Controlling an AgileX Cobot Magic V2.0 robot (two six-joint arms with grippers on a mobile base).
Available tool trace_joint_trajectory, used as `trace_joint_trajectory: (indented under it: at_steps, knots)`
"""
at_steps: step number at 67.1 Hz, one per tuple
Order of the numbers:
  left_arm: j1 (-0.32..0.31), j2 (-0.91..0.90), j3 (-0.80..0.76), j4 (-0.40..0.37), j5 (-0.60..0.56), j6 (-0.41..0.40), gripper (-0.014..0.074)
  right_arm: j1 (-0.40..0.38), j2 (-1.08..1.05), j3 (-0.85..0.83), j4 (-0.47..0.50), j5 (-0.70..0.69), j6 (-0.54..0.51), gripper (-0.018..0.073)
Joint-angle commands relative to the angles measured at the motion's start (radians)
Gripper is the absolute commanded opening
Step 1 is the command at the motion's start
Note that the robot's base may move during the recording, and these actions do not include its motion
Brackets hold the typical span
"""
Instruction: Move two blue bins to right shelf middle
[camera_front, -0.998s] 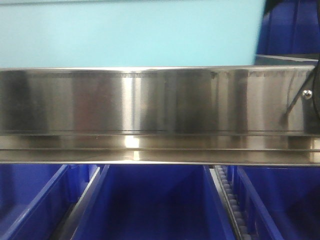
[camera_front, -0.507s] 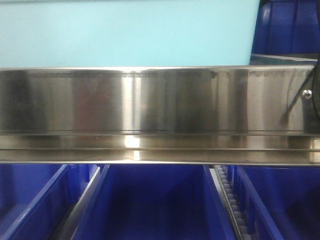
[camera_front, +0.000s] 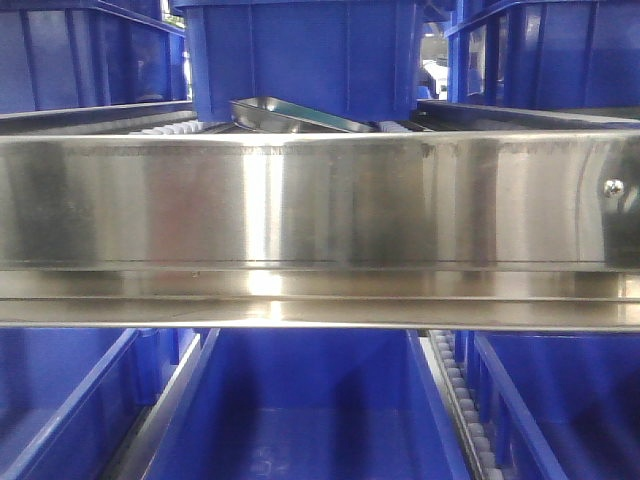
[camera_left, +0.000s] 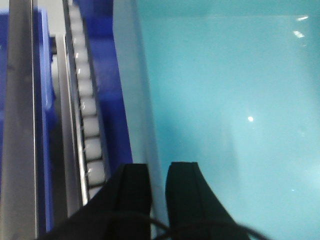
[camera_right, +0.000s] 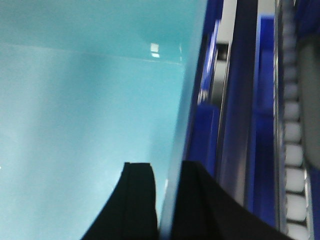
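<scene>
Royal-blue bins show in the front view: three on the upper level, left (camera_front: 80, 50), middle (camera_front: 300, 55) and right (camera_front: 540, 50), and more below the steel rail, such as the centre one (camera_front: 300, 410). Which two the task means cannot be told. No gripper shows in the front view. In the left wrist view my left gripper (camera_left: 158, 169) is shut on the thin side wall of a pale turquoise bin (camera_left: 225, 100). In the right wrist view my right gripper (camera_right: 167, 170) clamps the opposite wall of that turquoise bin (camera_right: 75, 100).
A wide stainless-steel shelf rail (camera_front: 320, 220) crosses the front view. A steel tray (camera_front: 290, 115) lies tilted before the middle upper bin. White roller tracks run beside the bins (camera_front: 460, 390) (camera_left: 85, 110) (camera_right: 295, 150), close to both gripped walls.
The pale turquoise bin that filled the top of the front view is gone from that view. Blue bins and a steel tray behind it now show.
</scene>
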Motion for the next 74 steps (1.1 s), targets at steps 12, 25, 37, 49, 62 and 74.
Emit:
trace_joint_trajectory:
  at_steps: [12,25,37,49,62,74]
  knots:
    - [0.0,-0.03,-0.084,-0.075,-0.013,0.015,-0.0111,-0.004,-0.015,-0.116,-0.026,-0.006,-0.019,-0.0153]
    - [0.0,-0.03,-0.084,-0.075,-0.015,0.015,-0.0111,-0.004,-0.015,-0.12,-0.026,-0.014,-0.019,-0.0153]
    - [0.0,-0.03,-0.084,-0.073,-0.015,0.015,-0.0111,-0.004,-0.013,-0.12,-0.026,-0.035,-0.019,-0.0153]
    - [0.0,-0.03,-0.084,-0.073,-0.015,0.015,-0.0111,-0.004,-0.013,-0.12,-0.026,-0.046,-0.019,-0.0153]
    - [0.0,-0.03,-0.084,-0.069,-0.015,0.015,-0.0111,-0.004,-0.013,-0.12,-0.026,-0.046,-0.019,-0.0153]
    - [0.0,-0.03,-0.084,-0.069,-0.015,0.015,-0.0111,-0.004,-0.013,-0.12,-0.026,-0.046,-0.019,-0.0153]
